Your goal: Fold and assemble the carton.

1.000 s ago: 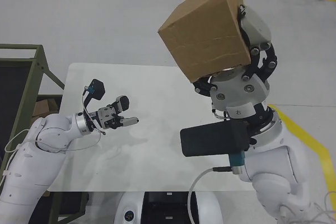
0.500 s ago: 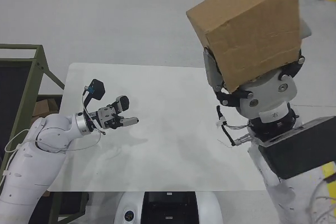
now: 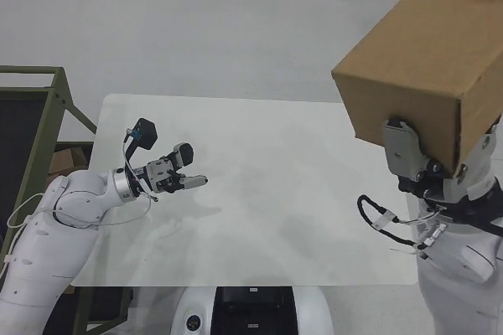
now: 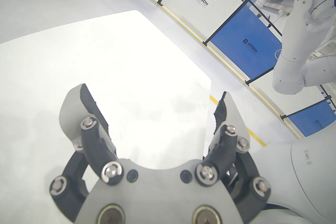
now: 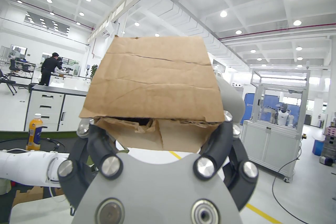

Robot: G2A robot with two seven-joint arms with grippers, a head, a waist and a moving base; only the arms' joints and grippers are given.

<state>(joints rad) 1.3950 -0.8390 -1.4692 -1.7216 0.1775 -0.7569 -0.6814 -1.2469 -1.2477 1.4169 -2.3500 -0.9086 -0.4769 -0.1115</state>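
R gripper (image 5: 156, 114) (clamped on the carton (image 3: 436, 67)) has swung it right, past the table (image 3: 260, 176) edge; flaps look folded, prob. near done. L gripper (image 4: 155, 101) spread, unmoved.

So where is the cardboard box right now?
The carton is up in the air on the right side of the top view, clamped in the right gripper, above the right edge of the white table.
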